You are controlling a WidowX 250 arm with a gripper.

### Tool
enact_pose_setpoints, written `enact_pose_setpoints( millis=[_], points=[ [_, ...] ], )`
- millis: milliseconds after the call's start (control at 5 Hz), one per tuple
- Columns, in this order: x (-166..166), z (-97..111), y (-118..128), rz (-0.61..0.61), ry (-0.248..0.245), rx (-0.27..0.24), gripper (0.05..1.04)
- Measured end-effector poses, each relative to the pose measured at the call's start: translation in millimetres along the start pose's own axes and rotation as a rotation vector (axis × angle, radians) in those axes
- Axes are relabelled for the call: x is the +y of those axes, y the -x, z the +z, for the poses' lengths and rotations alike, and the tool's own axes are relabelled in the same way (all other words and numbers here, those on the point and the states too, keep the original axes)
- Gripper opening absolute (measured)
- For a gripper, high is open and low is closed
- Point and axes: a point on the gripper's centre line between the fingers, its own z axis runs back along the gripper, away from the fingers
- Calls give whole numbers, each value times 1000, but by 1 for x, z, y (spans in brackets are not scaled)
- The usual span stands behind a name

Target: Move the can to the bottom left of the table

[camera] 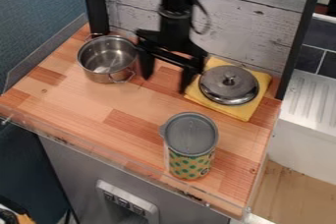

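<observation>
Grey plastic, by the look of it, makes the cap (190,133) on the can (190,163), whose green-spotted side shows below. The can stands upright near the front edge of the table (131,112), right of the middle, and has to go to the front left corner. The claw (165,75) is open, its two fingers spread apart with nothing between them, over the back of the table between the pot (105,61) and the yellow cloth (245,113) that carries the metal lid (229,85).

The can should handle as a stiff, smooth thing, light if empty; whether it is full I can't fairly say from this slant. Take it round the body, just under the cap, with a finger on each side. Pulling on the cap or its small tab could pop it off, and a loose hold might let the smooth side slip. Pushed high up, it could tip.
</observation>
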Motion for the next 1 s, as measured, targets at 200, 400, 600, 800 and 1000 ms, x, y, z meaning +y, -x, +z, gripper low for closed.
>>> enact_pose_setpoints(
  millis=[200,400,600,800,1000],
  points=[
    [-50,16,15,-123,20,-36,1001],
    [-100,18,31,-228,26,-42,1001],
    [-135,5,44,-292,11,-24,1001],
    [-157,-9,57,-347,0,-6,1001],
    [-150,-22,65,-325,-18,28,1001]
  ],
)
